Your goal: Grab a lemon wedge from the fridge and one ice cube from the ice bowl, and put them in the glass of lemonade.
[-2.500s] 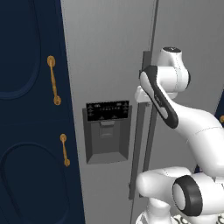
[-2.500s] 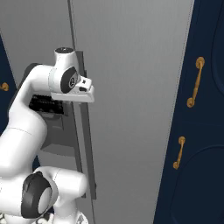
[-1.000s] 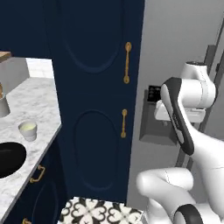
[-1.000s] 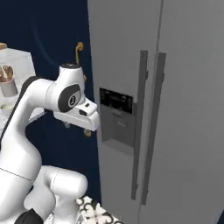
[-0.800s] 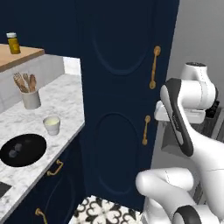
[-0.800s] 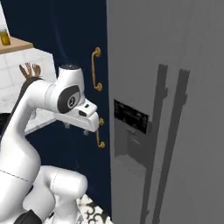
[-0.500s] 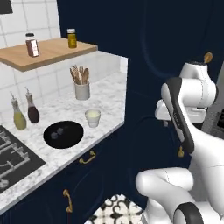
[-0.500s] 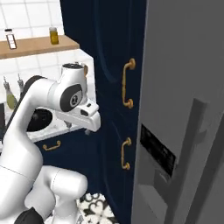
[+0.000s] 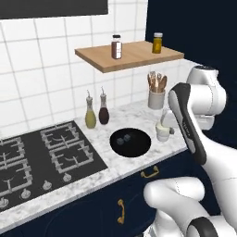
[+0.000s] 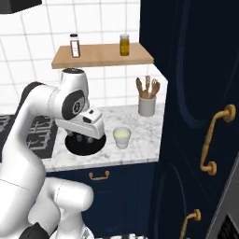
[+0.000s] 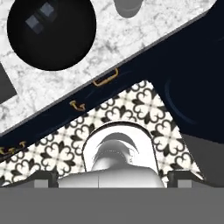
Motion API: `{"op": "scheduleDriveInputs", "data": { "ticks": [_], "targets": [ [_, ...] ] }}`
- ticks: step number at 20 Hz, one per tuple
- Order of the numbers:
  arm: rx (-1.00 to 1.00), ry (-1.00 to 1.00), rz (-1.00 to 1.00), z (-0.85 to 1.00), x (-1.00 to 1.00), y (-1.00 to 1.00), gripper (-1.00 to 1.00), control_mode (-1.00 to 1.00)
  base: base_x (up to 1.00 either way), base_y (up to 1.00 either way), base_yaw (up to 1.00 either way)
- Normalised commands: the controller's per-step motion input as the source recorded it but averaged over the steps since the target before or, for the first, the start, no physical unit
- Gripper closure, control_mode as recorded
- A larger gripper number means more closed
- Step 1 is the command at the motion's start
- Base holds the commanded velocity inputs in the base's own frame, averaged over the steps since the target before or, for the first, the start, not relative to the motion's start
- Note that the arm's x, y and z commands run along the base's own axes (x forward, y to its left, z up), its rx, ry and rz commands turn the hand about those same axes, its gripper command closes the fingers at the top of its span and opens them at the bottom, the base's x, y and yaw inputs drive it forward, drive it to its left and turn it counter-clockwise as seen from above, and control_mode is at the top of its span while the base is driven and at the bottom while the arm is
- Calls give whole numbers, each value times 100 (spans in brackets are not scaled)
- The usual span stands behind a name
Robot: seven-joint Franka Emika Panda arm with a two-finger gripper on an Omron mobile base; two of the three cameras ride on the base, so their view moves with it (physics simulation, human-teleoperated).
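The ice bowl [image 9: 130, 141] is a wide black bowl on the marble counter, with two small greyish ice cubes [image 9: 124, 137] inside. To its right stands the glass of lemonade [image 9: 162, 133], partly behind my arm. My gripper [image 10: 80, 138] hangs open and empty in front of the ice bowl [image 10: 93, 145], with the glass [image 10: 122, 137] to its right. In the hand view the bowl [image 11: 51, 33] and an ice cube [image 11: 31, 22] lie at the top left, far beyond my gripper [image 11: 112, 178]. The fridge [image 10: 229, 196] shows as a grey edge. The lemon wedge is out of view.
A grey holder of wooden utensils [image 9: 156, 96] stands behind the glass. Two bottles [image 9: 96, 113] sit left of the bowl, beside the gas stove [image 9: 41, 157]. A wooden shelf [image 9: 129, 55] carries two jars. Tall navy cabinet doors [image 10: 196, 116] rise to the right.
The whole picture has swung from the fridge past the navy cabinets to the counter, so the base has moved. The gripper has stayed open and empty.
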Motion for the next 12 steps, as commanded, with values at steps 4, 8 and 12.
{"op": "scheduleDriveInputs", "data": {
  "ticks": [4, 8, 12],
  "targets": [
    [0, 0, 0, 0, 0, 0, -100, 100, 82, 28, 10],
    [0, 4, 7, -25, 17, 4, -100, -100, 13, 0, 4],
    [-2, 16, 19, -57, 66, 48, -100, -100, 0, 0, 0]
  ]
}}
